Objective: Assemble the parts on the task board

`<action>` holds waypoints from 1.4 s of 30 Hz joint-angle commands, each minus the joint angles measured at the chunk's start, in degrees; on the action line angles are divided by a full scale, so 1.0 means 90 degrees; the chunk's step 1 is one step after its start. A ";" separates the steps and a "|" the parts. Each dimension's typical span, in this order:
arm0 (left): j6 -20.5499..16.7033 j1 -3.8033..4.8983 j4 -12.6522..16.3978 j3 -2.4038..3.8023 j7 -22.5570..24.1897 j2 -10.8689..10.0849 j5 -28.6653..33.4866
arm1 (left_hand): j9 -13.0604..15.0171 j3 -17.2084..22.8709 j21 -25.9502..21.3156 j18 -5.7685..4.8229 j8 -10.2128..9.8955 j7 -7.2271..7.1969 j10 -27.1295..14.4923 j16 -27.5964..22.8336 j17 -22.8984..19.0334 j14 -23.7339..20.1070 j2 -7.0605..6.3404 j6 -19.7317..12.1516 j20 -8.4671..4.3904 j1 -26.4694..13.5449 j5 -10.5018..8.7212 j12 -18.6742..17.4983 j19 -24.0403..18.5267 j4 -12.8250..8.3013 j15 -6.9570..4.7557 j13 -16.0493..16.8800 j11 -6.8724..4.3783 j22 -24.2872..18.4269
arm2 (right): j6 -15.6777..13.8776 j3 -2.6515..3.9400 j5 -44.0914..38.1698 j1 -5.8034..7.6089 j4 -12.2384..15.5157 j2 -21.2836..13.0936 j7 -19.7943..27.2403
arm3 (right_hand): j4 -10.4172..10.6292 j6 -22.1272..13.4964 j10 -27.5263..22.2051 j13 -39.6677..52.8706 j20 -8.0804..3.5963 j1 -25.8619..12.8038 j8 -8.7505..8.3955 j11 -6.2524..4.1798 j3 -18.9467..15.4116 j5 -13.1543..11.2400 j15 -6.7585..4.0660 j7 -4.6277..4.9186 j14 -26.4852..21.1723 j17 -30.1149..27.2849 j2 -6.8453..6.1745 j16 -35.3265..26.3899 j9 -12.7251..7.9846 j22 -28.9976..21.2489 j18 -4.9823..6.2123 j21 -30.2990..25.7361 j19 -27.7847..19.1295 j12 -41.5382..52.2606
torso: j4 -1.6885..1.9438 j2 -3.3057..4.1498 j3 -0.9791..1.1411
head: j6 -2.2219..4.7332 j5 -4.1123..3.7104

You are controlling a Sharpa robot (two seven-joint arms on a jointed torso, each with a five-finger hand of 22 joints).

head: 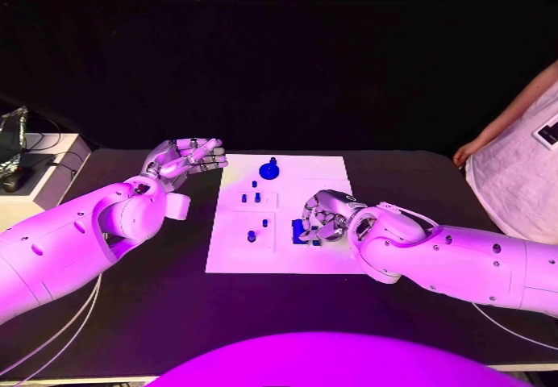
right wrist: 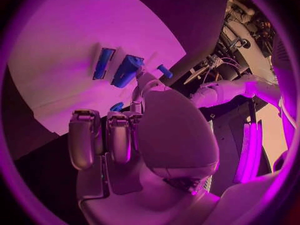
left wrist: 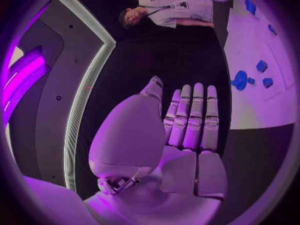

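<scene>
We saw the board [head: 314, 173] lying in the middle of the black table [head: 418, 169], with small blue parts [head: 251, 197] standing on it in a loose line and a larger round blue part [head: 270, 169] near its far edge. Our left arm reached in over the table beside the board's left edge, its forearm raised; the left hand [head: 186, 156] hung near the board's far left corner, apart from every part. In the left wrist view that hand [left wrist: 190, 120] had its fingers [left wrist: 196, 110] stretched straight and side by side, the thumb set off a little, and it held nothing. Our right arm lay low across the table from the right, its wrist bent so that the right hand [head: 321, 216] sat over the board's near right area. Its fingers were curled downward above a blue block [head: 300, 231] there. In the right wrist view two long blue blocks [right wrist: 127, 70] lay side by side on the board just past the fingertips [right wrist: 119, 116], with a small blue peg [right wrist: 164, 71] close to the thumb. We could not tell whether the right hand gripped any part or merely hovered over them.
</scene>
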 commanded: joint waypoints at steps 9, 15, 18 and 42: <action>0.0050 -0.0001 0.0031 0.0002 0.0017 -0.0026 0.0008 | -0.0011 0.0037 0.0003 0.0032 -0.0032 -0.0006 -0.0019 -0.0024 -0.0002 -0.0032 -0.0006 0.0029 0.0018 0.0073 -0.0034 -0.0009 0.0015 -0.0010 0.0013 -0.0007 -0.0011 -0.0010 | 0.0211 -0.0007 -0.0294 -0.0022 -0.0037 0.0039 -0.0175 | 0.0010 -0.0044 0.0660 0.1675 -0.0038 0.0058 0.0041 -0.0054 -0.0060 -0.0039 -0.0050 -0.0006 0.0636 0.1610 -0.0002 0.0042 0.0019 0.1533 -0.0080 0.0036 0.0563 0.0013 | 0.0017 0.0013 -0.0016 | 0.0000 -0.0001; 0.0062 -0.0001 0.0039 0.0002 -0.0010 -0.0036 0.0002 | -0.0012 0.0036 0.0003 0.0032 -0.0032 -0.0003 -0.0020 -0.0026 -0.0002 -0.0033 -0.0009 0.0029 0.0018 0.0072 -0.0034 -0.0009 0.0015 -0.0008 0.0014 -0.0008 -0.0009 -0.0012 | 0.0101 -0.0007 -0.0430 -0.0030 -0.0101 0.0080 -0.0318 | 0.0037 -0.0059 0.0660 0.1675 -0.0041 0.0105 0.0065 -0.0061 -0.0064 -0.0019 -0.0054 -0.0015 0.0641 0.1633 0.0034 0.0053 0.0049 0.1541 -0.0086 0.0071 0.0568 0.0013 | 0.0027 0.0014 -0.0012 | 0.0000 -0.0001; 0.0064 -0.0001 0.0041 0.0002 -0.0023 -0.0043 -0.0001 | -0.0012 0.0036 0.0003 0.0032 -0.0032 -0.0003 -0.0020 -0.0026 -0.0002 -0.0033 -0.0009 0.0029 0.0018 0.0072 -0.0034 -0.0009 0.0015 -0.0008 0.0014 -0.0008 -0.0009 -0.0012 | 0.0045 -0.0007 -0.0470 -0.0032 -0.0126 0.0090 -0.0373 | 0.0061 -0.0070 0.0660 0.1675 -0.0044 0.0134 0.0076 -0.0065 -0.0054 0.0005 -0.0057 -0.0018 0.0643 0.1641 0.0066 0.0056 0.0064 0.1547 -0.0090 0.0095 0.0571 0.0013 | 0.0029 0.0015 -0.0014 | 0.0000 -0.0004; 0.0101 -0.0001 0.0019 0.0002 -0.0104 -0.0064 -0.0001 | -0.0020 0.0029 0.0003 0.0031 -0.0040 0.0012 -0.0028 -0.0037 -0.0002 -0.0038 -0.0022 0.0025 0.0019 0.0062 -0.0034 -0.0014 0.0014 0.0004 0.0020 -0.0011 0.0002 -0.0020 | -0.1088 0.0038 0.1671 0.0002 0.0012 -0.0300 0.0834 | 0.0495 -0.0383 0.0486 0.1496 -0.0012 -0.0013 -0.0026 0.0011 -0.0338 0.0107 -0.0005 0.0074 0.0583 0.1389 0.0102 -0.0061 0.0118 0.1381 0.0029 -0.0603 0.0447 -0.0272 | 0.0017 -0.0010 -0.0034 | 0.0000 0.0004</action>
